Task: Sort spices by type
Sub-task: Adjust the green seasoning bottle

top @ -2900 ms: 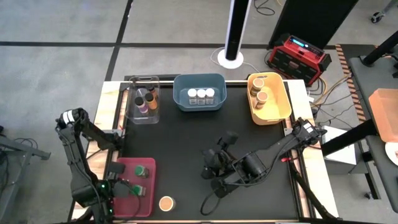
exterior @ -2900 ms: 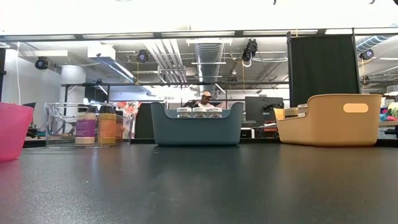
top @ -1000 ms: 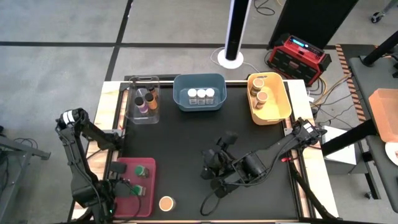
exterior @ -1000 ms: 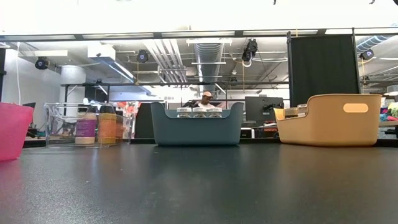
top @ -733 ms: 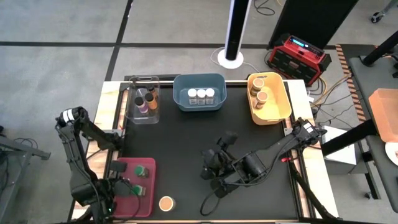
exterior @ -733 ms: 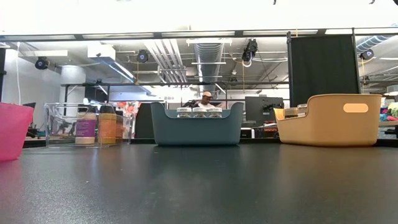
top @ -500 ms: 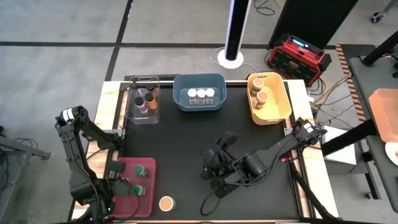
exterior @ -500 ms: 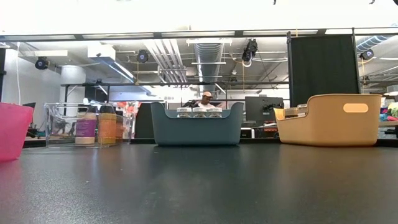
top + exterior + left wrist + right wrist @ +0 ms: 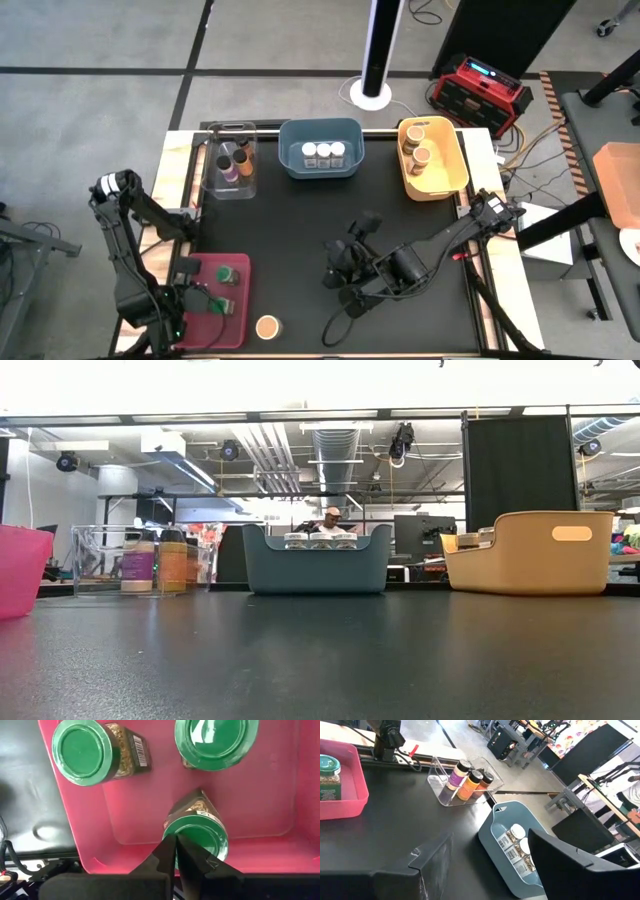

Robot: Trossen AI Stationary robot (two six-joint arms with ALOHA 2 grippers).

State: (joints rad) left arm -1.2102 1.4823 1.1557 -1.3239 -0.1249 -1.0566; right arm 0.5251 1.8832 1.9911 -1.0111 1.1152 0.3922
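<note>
Since green-lidded jars (image 9: 85, 752) grouped by type in red bin (image 9: 240, 322), left gripper (image 9: 176, 851) above it — jaws pinched together, empty. Right gripper (image 9: 490, 865) mid-table, jaws spread, empty; tan-lidded jar (image 9: 267, 327) unsorted.

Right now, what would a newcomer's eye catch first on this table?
Four bins: blue bin at the far edge with white-lidded jars, flanked by clear bin and yellow bin. The red bin at the near left corner holds green-lidded jars under the left hand. One tan-lidded jar stands loose beside it.
</note>
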